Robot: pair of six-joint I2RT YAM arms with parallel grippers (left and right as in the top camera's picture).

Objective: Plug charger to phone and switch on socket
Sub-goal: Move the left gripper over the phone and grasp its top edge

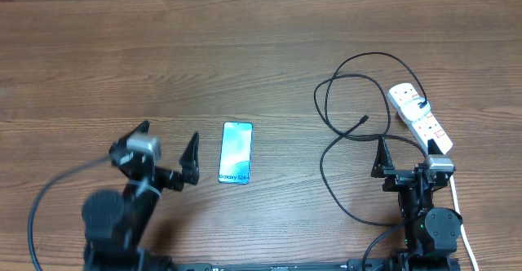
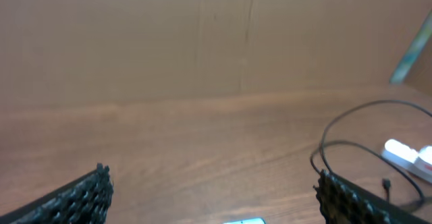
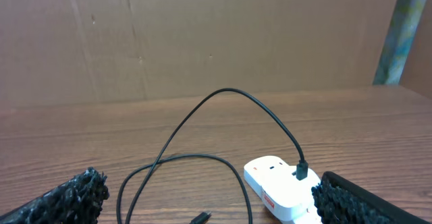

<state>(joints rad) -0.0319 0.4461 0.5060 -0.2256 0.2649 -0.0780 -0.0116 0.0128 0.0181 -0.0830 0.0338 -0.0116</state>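
The overhead camera is looking straight down on the whole table [image 1: 122, 59] from well above. Both wrist cameras are sitting low, facing across the tabletop toward the brown back wall [image 3: 202, 35]. All three are catching the black cable [image 1: 369, 55] and the white power strip [image 1: 418, 112].

Things on the desk [image 1: 81, 59], counted
One phone [image 1: 236, 153], one charger [image 3: 229, 90], one socket [image 1: 420, 117], and two grippers: left gripper [image 1: 170, 132], right gripper [image 1: 405, 147].

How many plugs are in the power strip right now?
1. The white charger plug sits in the socket strip near its far end. The strip's near end is mostly in view just beyond the right gripper, and no other plug shows there.
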